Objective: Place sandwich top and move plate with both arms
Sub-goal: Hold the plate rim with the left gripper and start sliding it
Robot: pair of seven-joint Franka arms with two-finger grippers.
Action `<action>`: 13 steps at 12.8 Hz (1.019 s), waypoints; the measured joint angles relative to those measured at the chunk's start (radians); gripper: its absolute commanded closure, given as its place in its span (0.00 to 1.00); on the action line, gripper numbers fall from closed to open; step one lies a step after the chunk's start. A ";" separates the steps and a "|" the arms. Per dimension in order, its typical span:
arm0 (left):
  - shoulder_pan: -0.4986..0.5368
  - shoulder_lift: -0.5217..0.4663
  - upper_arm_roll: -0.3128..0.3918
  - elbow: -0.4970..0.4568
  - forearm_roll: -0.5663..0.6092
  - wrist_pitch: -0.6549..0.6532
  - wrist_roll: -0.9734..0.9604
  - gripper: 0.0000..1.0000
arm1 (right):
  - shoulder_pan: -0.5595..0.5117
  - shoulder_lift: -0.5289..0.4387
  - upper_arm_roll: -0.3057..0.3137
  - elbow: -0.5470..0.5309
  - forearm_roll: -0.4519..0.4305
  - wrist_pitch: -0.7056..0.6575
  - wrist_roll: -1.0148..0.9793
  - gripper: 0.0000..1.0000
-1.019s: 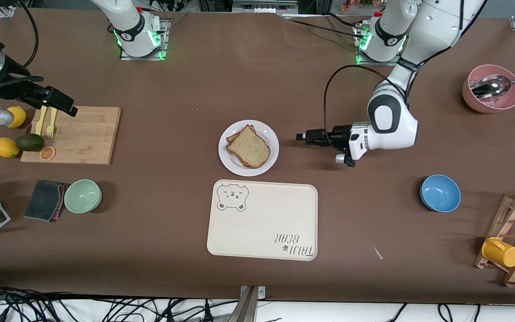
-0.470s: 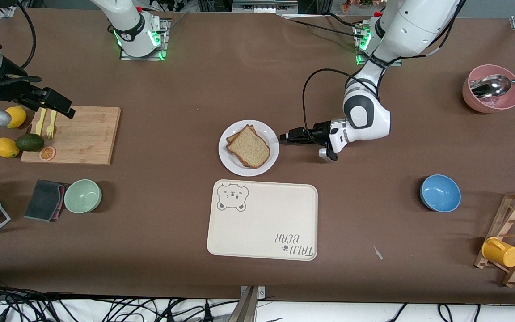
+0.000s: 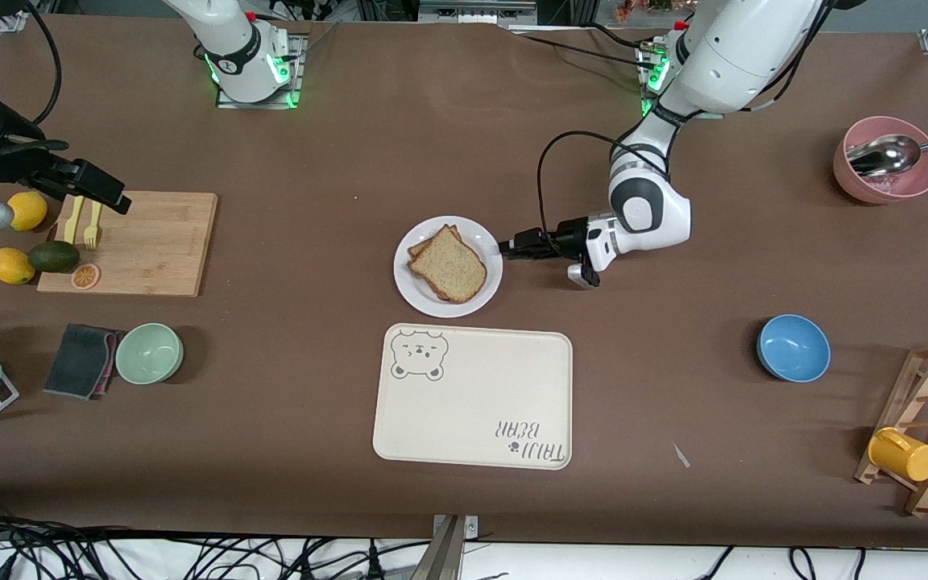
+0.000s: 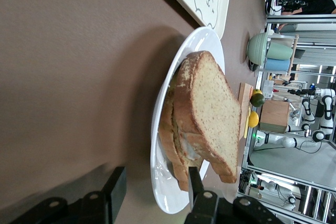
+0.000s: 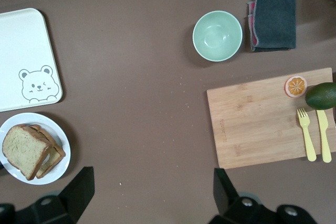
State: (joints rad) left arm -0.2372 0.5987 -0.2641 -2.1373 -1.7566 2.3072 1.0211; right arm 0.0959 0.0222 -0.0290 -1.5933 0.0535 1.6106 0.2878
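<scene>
The sandwich top is already lying on the lower slices, and the stack is sitting on the plate in the middle of the surface, just farther from the front camera than the cream tray.

The left hand is reaching the plate rim at the left arm's side. Its two fingers are standing apart around the rim, one above and one below, not yet clenched.

The plate looks stiff, smooth and probably slippery, so a thin rim grasp from one side could tilt it. The bread is soft and loose, so it may slide.

The right hand is waiting released over the wooden board.
</scene>
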 measured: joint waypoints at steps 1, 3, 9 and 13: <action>-0.006 0.001 0.000 0.003 -0.003 0.002 0.002 0.48 | 0.000 0.001 0.000 0.000 0.000 0.004 0.000 0.00; -0.017 0.005 0.000 0.009 -0.004 0.023 0.008 0.55 | 0.001 0.004 0.001 0.000 0.000 0.004 0.000 0.00; -0.043 0.042 0.000 0.050 -0.033 0.048 0.021 0.68 | 0.000 0.005 0.000 0.000 0.000 0.015 0.000 0.00; -0.062 0.060 0.000 0.076 -0.039 0.082 0.024 0.87 | 0.000 0.014 0.000 0.000 0.000 0.024 0.000 0.00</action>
State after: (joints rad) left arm -0.2991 0.6588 -0.2641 -2.0611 -1.7957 2.3896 1.0454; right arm 0.0958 0.0357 -0.0291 -1.5935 0.0535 1.6342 0.2878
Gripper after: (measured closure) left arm 0.775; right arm 0.000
